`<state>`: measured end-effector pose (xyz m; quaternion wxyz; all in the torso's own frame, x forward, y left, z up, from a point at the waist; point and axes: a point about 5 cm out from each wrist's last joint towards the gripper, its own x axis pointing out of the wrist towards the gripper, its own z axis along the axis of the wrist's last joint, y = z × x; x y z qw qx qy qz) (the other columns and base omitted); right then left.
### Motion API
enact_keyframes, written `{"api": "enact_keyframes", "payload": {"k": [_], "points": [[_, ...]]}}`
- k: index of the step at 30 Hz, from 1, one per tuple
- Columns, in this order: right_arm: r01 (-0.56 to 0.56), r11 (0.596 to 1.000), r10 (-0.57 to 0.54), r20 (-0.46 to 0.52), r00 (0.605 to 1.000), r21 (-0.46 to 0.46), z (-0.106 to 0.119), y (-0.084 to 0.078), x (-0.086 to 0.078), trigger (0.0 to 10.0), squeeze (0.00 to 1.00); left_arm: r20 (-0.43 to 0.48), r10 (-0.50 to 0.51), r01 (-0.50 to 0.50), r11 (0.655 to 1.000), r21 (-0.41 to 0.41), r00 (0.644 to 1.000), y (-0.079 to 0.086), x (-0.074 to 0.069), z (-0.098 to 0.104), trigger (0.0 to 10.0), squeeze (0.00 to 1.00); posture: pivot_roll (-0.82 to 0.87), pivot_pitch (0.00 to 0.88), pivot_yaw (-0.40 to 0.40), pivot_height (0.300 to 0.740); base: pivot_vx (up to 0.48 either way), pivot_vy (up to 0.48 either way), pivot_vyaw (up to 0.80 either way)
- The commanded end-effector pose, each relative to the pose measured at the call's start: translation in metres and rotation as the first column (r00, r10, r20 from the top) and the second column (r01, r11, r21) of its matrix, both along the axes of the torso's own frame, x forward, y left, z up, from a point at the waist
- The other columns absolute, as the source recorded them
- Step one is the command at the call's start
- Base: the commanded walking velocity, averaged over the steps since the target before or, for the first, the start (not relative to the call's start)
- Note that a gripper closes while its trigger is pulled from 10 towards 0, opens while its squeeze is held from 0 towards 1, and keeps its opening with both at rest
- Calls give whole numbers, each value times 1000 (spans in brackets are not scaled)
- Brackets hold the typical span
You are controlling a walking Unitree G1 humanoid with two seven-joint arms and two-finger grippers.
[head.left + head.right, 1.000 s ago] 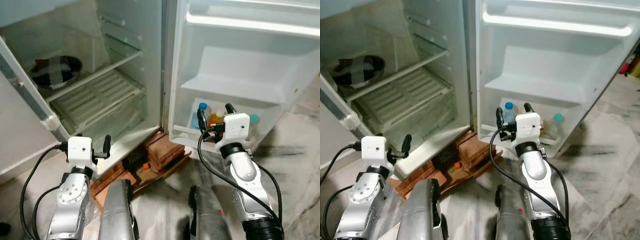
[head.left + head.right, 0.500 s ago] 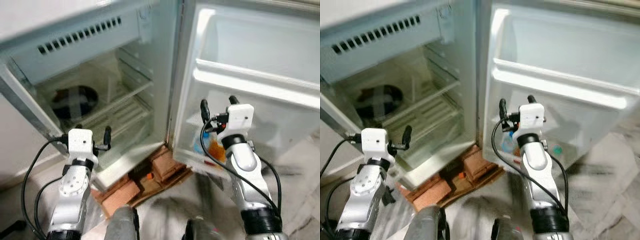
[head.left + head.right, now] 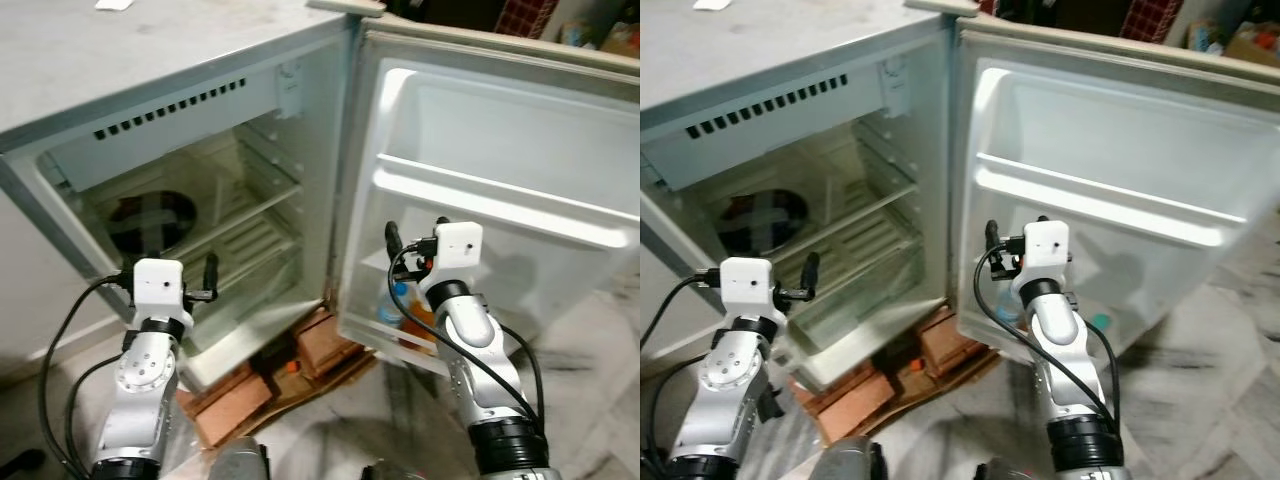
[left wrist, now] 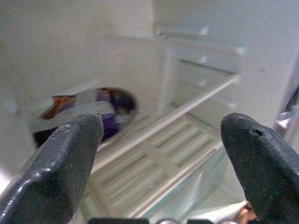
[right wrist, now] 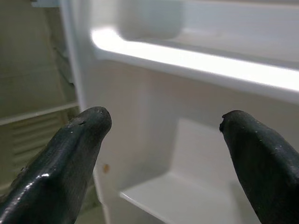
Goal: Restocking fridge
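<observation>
The fridge stands open in front of me, its door swung out to the right. Inside, a dark bowl with purple and orange contents sits on a glass shelf. In the door's lowest shelf stand a blue-capped bottle, an orange bottle and a teal-capped one. My left gripper is open and empty before the fridge's lower compartment. My right gripper is open and empty, close to the door's inner side, above the bottles and facing its rail.
Bricks and flattened cardboard lie under the fridge's front edge. The grey fridge top carries a scrap of paper at the far left. Stained marble floor spreads to the right of the door.
The camera has risen and tilted up, so the fridge top and the door's upper shelves now show. Both grippers stay open and empty, held higher now before the fridge.
</observation>
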<state>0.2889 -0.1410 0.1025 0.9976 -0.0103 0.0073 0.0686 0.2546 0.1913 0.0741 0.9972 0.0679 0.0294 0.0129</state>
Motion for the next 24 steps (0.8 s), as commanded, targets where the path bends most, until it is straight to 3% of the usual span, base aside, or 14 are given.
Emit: {"api": "enact_keyframes", "payload": {"k": [1, 8, 12, 15, 24], "points": [[13, 1000, -14, -23, 1000, -18, -3, -6, 0, 10000, 0, -21, -5, 5, 1000, 5, 1000, -3, -1, -4, 10000, 0, 42, 2, -1, 740, 0, -480, 0], [-14, 1000, 13, -44, 999, -22, -4, -3, 2, 10000, 0, -36, 23, -23, 1000, 15, 999, 0, -2, -6, 10000, 0, 42, 5, -1, 740, 0, -480, 0], [-105, 994, 106, -48, 993, 23, -4, 6, -1, 10000, 0, -40, 26, -25, 1000, 17, 999, 0, -2, -6, 10000, 0, 43, 7, -1, 740, 0, -443, 0], [-144, 988, 144, -4, 990, -56, 0, 10, -2, 10000, 0, -40, 26, -24, 999, 28, 999, -1, -2, -7, 10000, 0, 45, 7, -4, 740, 0, -424, 0], [-203, 977, 205, 10, 979, -69, 2, 19, -3, 10000, 0, -36, 14, -13, 999, 44, 999, -2, -1, -7, 10000, 0, 48, 5, -5, 740, 0, -447, 0]]}}
